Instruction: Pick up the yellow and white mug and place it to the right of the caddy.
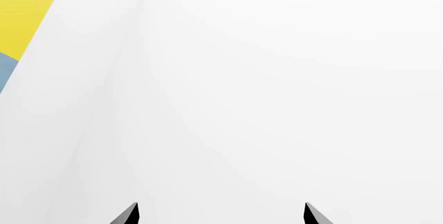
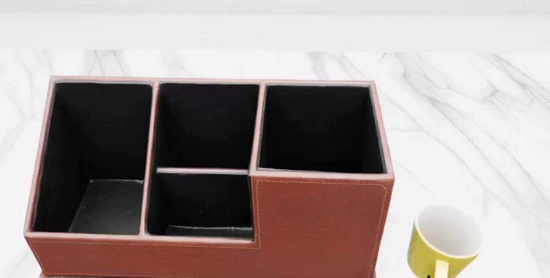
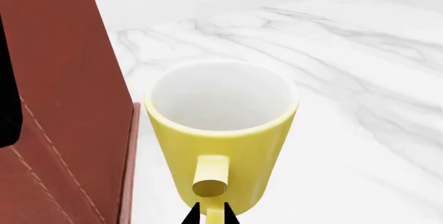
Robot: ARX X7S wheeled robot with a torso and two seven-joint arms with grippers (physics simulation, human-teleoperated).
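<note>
- Right wrist view: the right gripper (image 3: pixel 210 216) shows only as two dark fingertips drawn close together at the frame edge, pinching the lower end of the yellow loop handle (image 3: pixel 209 182) of the yellow and white mug (image 3: pixel 221 130).
- The mug stands upright, its white inside facing up and its handle turned toward the camera.
- Just beside the mug rises the reddish-brown side wall of the caddy (image 3: pixel 62 105), with light stitching; a narrow gap of marble table (image 3: pixel 360 130) separates them.
- Head view: the mug (image 2: pixel 445 239) sits on the table (image 2: pixel 481 117) to the right of the caddy (image 2: pixel 318 220), near its front corner.
- Left wrist view: the left gripper (image 1: pixel 221 214) shows two dark fingertips (image 1: pixel 128 216) set wide apart with nothing between them, against a plain white surface.
</note>
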